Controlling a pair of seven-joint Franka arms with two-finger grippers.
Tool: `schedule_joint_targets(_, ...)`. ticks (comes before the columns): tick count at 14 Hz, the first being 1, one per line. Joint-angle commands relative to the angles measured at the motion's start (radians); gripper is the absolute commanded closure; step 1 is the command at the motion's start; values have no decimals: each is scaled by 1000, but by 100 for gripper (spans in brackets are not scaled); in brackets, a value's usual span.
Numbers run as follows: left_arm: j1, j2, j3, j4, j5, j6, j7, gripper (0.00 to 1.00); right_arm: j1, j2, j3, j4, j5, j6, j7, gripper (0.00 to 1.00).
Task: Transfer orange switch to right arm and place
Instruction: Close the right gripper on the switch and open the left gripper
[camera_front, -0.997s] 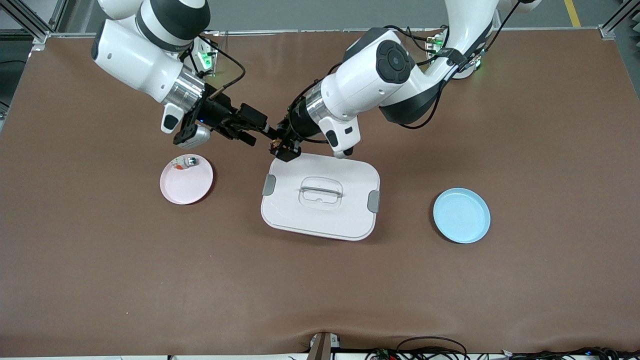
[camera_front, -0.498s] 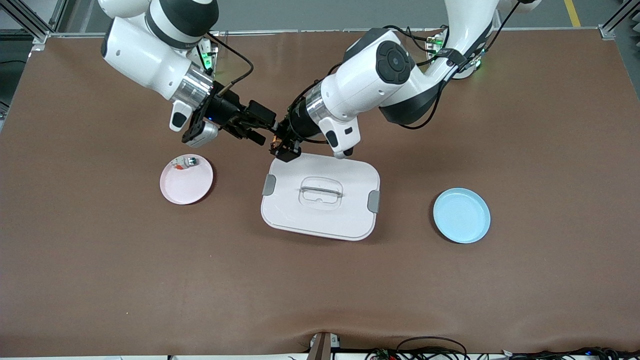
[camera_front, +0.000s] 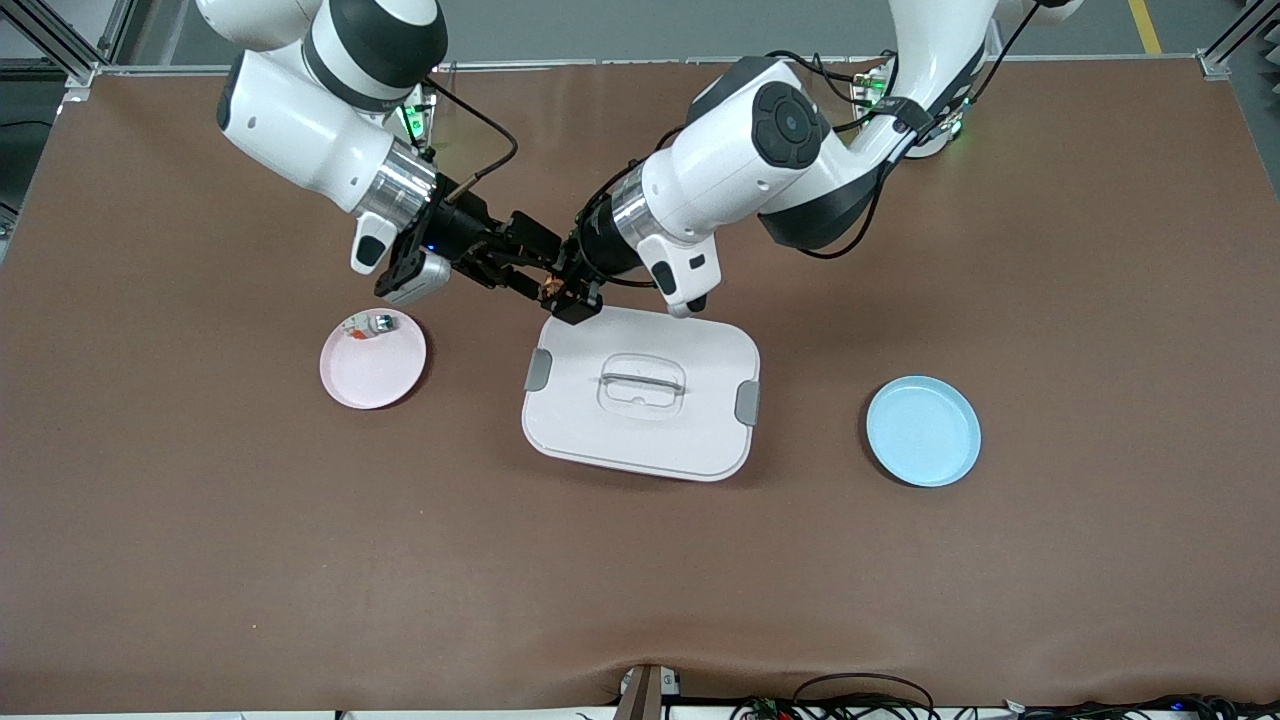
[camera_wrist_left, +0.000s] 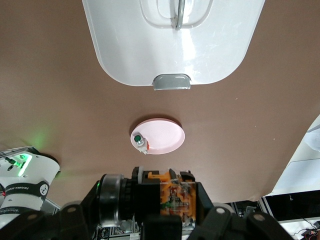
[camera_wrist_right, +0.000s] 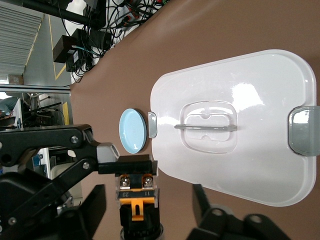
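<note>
Clamped in the left gripper (camera_front: 566, 292), the orange switch (camera_front: 551, 290) hangs in the air just over the edge of the white lidded box (camera_front: 641, 395) that lies farthest from the front camera; the left wrist view shows the fingers closed on the part, its orange section (camera_wrist_left: 170, 186) turned outward. I judge it is held out this way — clear of the table, body exposed — so the other arm can take it. Right gripper (camera_front: 527, 262) sits over bare table just beside the switch, fingers spread wide; in the right wrist view the switch (camera_wrist_right: 135, 196) stands between its open fingers (camera_wrist_right: 200, 197), not yet pinched, so the handover looks ready but not made. By count, nearest first: one white lidded box with its two grey latches and moulded handle, and one blue plate (camera_front: 923, 431) toward the left arm's end; then one pink plate (camera_front: 373, 360) toward the right arm's end, carrying one small white-green-red piece (camera_front: 368, 325) near the rim farthest from the camera. Two arms, two plates, one box, one switch — the pink plate, close under the right arm, seems the likely place for it.
</note>
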Motion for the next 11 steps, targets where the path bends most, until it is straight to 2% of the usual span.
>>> schedule_joint_targets(1,-11,12,6,24,10,3,-11,100,24,15,-11,18,22,32,-25,74)
schedule_joint_targets(2,-13,12,6,24,10,3,-11,100,33,22,-11,18,22,40,-28,94)
schedule_joint_targets(3,-11,12,6,24,10,3,-11,100,36,24,-11,19,25,40,-14,100)
schedule_joint_targets(8,-10,14,8,24,10,3,-6,100,36,27,-10,18,25,37,-27,100)
schedule_joint_targets(9,-7,14,9,24,10,3,-6,89,36,28,-11,18,25,35,-27,100)
schedule_joint_targets(11,-10,11,14,24,11,3,-5,6,36,30,-11,18,25,32,-27,100)
